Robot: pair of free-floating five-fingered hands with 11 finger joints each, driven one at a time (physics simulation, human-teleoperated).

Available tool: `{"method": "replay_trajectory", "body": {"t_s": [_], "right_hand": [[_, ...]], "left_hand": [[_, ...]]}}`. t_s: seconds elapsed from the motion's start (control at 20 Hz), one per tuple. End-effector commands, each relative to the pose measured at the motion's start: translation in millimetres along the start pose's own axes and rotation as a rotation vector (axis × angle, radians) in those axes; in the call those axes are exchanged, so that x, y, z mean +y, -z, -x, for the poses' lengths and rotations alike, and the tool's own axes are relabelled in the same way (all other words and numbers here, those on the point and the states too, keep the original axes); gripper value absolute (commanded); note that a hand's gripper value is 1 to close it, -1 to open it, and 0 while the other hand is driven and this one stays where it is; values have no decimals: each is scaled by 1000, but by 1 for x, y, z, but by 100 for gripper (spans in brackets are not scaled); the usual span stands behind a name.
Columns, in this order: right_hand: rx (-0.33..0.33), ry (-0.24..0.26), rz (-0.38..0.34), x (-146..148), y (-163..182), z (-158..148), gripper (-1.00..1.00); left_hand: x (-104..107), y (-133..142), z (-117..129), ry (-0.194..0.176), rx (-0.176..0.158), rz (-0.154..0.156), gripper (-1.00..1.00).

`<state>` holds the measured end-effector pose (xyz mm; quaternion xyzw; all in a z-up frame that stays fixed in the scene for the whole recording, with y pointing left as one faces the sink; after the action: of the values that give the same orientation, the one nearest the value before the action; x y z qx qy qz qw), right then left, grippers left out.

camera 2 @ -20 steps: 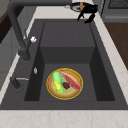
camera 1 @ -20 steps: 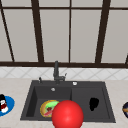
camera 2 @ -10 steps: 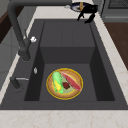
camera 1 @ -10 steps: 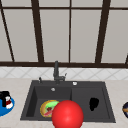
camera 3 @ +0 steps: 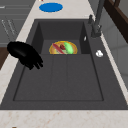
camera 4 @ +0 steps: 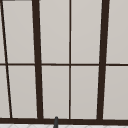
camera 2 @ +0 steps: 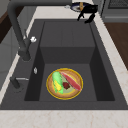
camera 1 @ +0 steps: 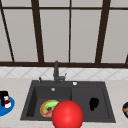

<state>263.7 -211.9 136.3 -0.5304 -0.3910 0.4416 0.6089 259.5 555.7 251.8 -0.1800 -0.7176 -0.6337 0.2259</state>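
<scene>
1. Black stone double sink: we judge that any descent should keep clear of its walls.
2. Glossy red sphere: close to the front camera.
3. Round yellow-rimmed plate of food: in the sink's deep left basin.
4. Right hand: over the sink's shallow right basin, fingers hanging loose, holding nothing.
5. Left hand: left of the sink; we cannot tell its state.

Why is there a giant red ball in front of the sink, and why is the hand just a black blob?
In the front view the red ball sits close to the camera, so it looks large and covers part of the plate. In the front and right side views the right hand is flat black, with no shine, over the dark sink, so little detail shows.
</scene>
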Motion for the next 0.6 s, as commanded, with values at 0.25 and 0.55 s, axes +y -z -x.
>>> {"method": "replay_trajectory", "body": {"t_s": [0.25, 0.55], "right_hand": [[0, 0, 0, 0, 0, 0, 0], [0, 0, 0, 0, 0, 0, 0]], "left_hand": [[-20, -65, 33, 5, 30, 43, 100], [-8, -103, 77, 0, 18, 23, 100]]}}
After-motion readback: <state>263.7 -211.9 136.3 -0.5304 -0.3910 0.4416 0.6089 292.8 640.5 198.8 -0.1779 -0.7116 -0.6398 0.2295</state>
